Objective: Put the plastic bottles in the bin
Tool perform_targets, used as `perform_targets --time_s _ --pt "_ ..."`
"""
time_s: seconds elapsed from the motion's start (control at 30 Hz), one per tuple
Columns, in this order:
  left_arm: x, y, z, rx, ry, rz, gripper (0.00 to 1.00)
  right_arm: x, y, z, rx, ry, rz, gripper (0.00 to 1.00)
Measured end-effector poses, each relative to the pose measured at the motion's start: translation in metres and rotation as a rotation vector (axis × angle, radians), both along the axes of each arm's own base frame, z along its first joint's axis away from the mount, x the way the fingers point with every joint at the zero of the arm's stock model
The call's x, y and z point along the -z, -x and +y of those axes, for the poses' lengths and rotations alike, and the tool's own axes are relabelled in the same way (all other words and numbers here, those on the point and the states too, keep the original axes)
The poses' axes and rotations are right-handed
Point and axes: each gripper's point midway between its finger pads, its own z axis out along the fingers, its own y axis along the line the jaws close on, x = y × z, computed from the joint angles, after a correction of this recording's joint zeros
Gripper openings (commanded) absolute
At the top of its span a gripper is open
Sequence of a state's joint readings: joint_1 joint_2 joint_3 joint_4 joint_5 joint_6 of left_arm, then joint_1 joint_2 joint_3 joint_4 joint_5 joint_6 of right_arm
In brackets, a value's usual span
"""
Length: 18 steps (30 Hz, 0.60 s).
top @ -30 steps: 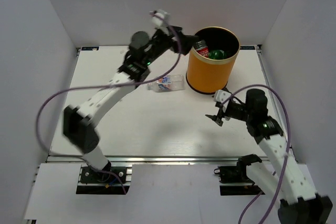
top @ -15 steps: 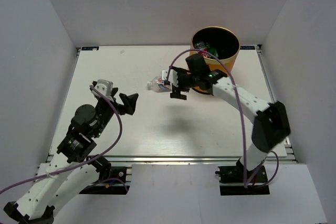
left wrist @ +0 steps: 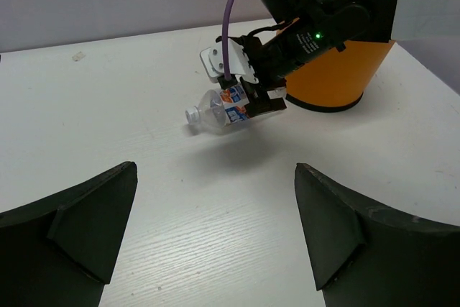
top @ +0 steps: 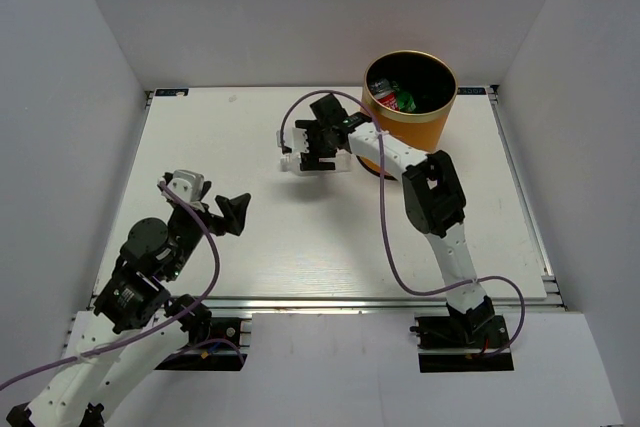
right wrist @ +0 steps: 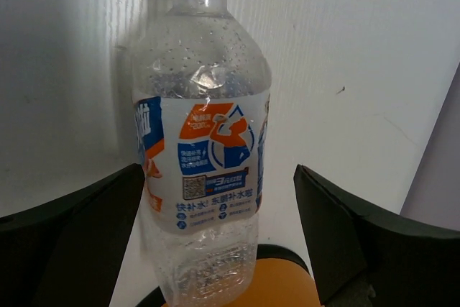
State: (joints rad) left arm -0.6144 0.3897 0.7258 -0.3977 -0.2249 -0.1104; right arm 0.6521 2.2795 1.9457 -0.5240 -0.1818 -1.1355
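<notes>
A clear plastic bottle with a white cap and a blue and orange label lies on its side on the white table, left of the bin. My right gripper is open and straddles it, one finger on each side. In the right wrist view the bottle lies between the open fingers, cap pointing away. The orange bin holds red-labelled and green bottles. My left gripper is open and empty over the near left of the table. In its view it sees the bottle.
White walls enclose the table on the left, back and right. The bin stands at the back right, just to the right of the bottle. A purple cable loops above the right gripper.
The left arm has pulled back from the bin's rim to the near left. The right arm has swung from the right side across to the lying bottle and now straddles it.
</notes>
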Motion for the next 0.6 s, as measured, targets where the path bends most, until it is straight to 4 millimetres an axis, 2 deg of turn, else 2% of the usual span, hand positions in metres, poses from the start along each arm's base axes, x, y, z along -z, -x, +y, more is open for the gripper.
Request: perform_targets --time_s 0.23,0.3,0.37,0.4,0.43,0.5,0.53,0.6 --pt "0.007 -0.002 -0.001 0.003 -0.026 0.021 1.0 0.025 -0.008 -0.009 -0.017 0.078 0.012 0.9" --pt "0.007 -0.002 -0.001 0.002 -0.028 0.023 1.0 0.039 -0.007 -0.014 -0.034 0.111 0.033 0.88" --pt "0.008 -0.003 -0.002 0.001 -0.033 0.025 1.0 0.038 -0.007 -0.014 -0.065 0.121 0.03 0.79" --pt "0.009 -0.004 -0.002 0.002 -0.037 0.027 1.0 0.039 -0.006 -0.015 -0.08 0.13 0.036 0.74" --pt "0.01 -0.004 -0.002 0.002 -0.04 0.028 1.0 0.041 -0.005 -0.017 -0.097 0.14 0.039 0.59" --pt "0.011 -0.005 -0.003 0.001 -0.044 0.033 1.0 0.039 -0.003 -0.018 -0.128 0.146 0.039 0.35" --pt "0.011 -0.005 -0.003 0.002 -0.046 0.034 1.0 0.033 -0.002 -0.017 -0.136 0.143 0.036 0.15" --pt "0.012 -0.006 -0.003 0.001 -0.049 0.035 1.0 0.029 0.005 -0.018 -0.152 0.139 0.052 0.08"
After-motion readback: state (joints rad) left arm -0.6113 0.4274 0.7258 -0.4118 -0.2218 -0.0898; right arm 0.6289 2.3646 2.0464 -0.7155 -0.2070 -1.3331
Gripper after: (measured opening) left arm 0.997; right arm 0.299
